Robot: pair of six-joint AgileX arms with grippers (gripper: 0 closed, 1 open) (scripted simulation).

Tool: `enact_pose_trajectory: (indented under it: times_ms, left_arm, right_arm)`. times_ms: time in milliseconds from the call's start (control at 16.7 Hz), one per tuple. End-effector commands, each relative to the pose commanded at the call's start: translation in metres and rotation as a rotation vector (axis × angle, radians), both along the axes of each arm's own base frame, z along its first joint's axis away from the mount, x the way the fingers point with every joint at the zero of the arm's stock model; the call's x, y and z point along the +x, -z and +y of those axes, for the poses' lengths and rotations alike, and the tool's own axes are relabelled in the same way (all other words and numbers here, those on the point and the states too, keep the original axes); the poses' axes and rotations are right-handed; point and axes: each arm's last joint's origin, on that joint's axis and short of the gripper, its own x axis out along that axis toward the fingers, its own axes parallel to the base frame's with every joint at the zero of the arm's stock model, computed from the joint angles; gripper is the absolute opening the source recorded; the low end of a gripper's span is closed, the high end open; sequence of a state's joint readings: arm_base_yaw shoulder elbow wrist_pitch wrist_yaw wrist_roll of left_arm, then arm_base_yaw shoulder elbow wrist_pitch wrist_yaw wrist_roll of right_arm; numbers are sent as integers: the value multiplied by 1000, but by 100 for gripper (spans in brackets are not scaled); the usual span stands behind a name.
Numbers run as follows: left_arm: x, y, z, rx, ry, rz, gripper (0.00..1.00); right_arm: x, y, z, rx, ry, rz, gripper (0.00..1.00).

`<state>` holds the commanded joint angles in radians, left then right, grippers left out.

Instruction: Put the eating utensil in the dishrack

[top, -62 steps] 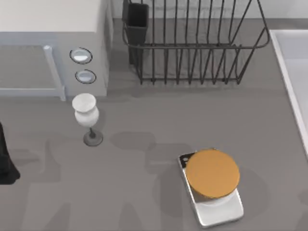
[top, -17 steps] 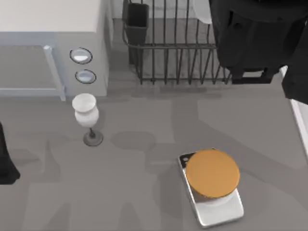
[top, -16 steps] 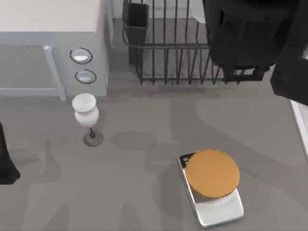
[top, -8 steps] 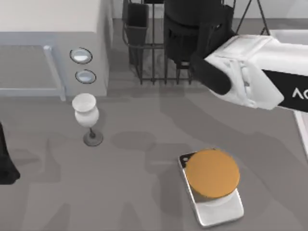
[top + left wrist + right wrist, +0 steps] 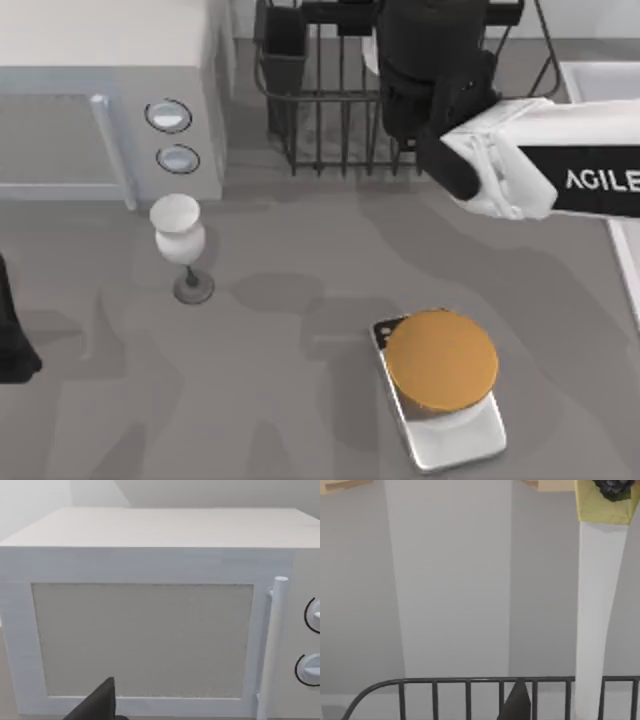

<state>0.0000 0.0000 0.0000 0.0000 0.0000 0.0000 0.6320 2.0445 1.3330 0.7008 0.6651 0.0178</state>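
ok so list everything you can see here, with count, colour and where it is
dishrack: one, black wire, top middle of the table
dark cup: one, at the dishrack's left corner
microwave: one, white, top left, with two round knobs on its front
wine glass: one, white, upright in front of the microwave
kitchen scale: one, silver, lower middle right
round orange disc: one, lying on the kitchen scale
white tray edge: one, at the table's right side
right arm: white and black, reaching from the right over the dishrack
left arm: black, parked at the table's left edge
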Motion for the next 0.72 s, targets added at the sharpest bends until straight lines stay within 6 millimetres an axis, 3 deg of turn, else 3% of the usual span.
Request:
enact_pose_trajectory:
  times_ms: [120,720]
  left_arm:
    - [0,0,0,0,0,0,100]
    - [0,0,0,0,0,0,100]
  right_arm:
    - [0,0,0,0,0,0,0]
    - [0,0,0,0,0,0,75]
